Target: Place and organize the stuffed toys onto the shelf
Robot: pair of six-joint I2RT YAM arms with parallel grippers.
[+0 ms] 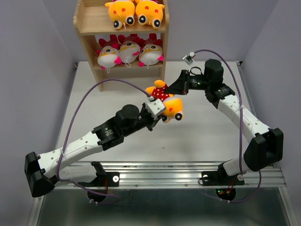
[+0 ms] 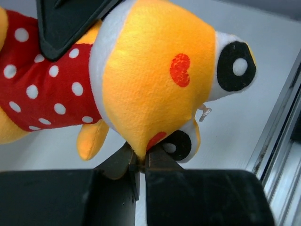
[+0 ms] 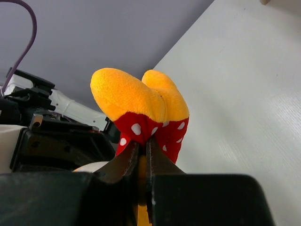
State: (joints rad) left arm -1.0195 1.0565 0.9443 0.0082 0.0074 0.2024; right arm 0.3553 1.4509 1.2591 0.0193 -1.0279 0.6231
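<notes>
An orange-yellow stuffed toy (image 1: 168, 101) with a red dotted body hangs above the table's middle, held by both grippers. My left gripper (image 1: 160, 111) is shut on its head (image 2: 155, 80). My right gripper (image 1: 173, 88) is shut on its red dotted body (image 3: 153, 134) by the orange feet. The wooden shelf (image 1: 84, 23) stands at the back left. Its upper tier holds two orange-yellow toys (image 1: 136, 13). Its lower tier holds three white-faced striped toys (image 1: 130, 51).
The white table (image 1: 211, 136) lies under both arms, with grey walls on either side. A metal rail (image 1: 188, 172) runs along the near edge. A purple cable (image 1: 89, 101) loops above the left arm.
</notes>
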